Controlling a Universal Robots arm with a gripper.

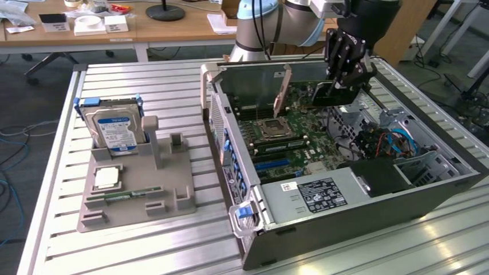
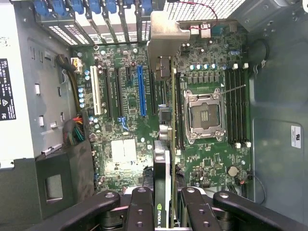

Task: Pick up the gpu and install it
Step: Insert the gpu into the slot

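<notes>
Gpu (image 2: 161, 168) held edge-on inside the open computer case (image 1: 367, 212), the gripper (image 2: 163, 204) clamped on its black-shrouded end with a finger on either side of the card. The card hangs over the case's motherboard (image 2: 130, 125). Its silver bracket (image 2: 166, 33) points at the case's slotted rear wall, and its long edge runs between the blue expansion slot (image 2: 140, 91) and the empty processor socket (image 2: 204, 115). Whether the card's edge has reached a slot cannot be told. In the exterior view the gripper (image 1: 345, 77) comes down into the case from above, near its back corner. Outside the case, toward the exterior view's left, a hard drive (image 1: 114, 130) stands upright in a grey parts holder (image 1: 137, 195) on the slatted metal table (image 1: 153, 86).
</notes>
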